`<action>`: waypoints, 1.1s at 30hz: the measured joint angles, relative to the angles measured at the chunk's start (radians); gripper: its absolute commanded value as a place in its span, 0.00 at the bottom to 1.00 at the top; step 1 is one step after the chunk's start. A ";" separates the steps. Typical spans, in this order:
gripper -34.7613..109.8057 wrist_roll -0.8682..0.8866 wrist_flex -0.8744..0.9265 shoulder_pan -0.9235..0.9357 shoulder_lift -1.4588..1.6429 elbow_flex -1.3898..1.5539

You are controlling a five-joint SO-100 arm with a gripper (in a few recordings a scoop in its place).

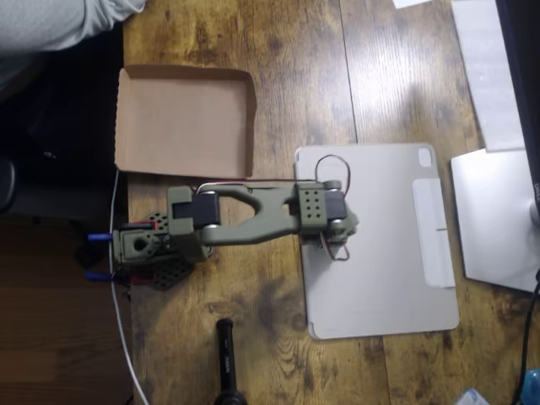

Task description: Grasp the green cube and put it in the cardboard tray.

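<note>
Although the olive-green plastic robot arm reaches rightward across the overhead view, its gripper sits beneath the boxy wrist housing, so I cannot tell whether the fingers stand apart or together. Red wires loop around that wrist section. Its base sits on a dark perforated mount at the left edge of the brown, knotty wooden plank table.

Up and to the left of the arm lies the shallow, roughly square tray of plain brown cardboard, its low rims folded up and its matte floor bare. It overhangs the table's left edge slightly.

Under the arm's wrist end lies a flat grey rectangular tablet cover with rounded corners and a smooth, dull surface; a paler strip runs along its right side.

No face of the small lime-green cube can be made out from above.

A black cylindrical object stands at the bottom edge. A person's grey sleeve occupies the upper left corner.
</note>
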 measured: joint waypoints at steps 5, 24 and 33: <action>0.46 0.032 0.040 -0.015 0.002 0.025; 0.49 0.104 0.014 -0.126 -0.006 -0.028; 0.49 0.054 -0.074 -0.034 -0.114 -0.026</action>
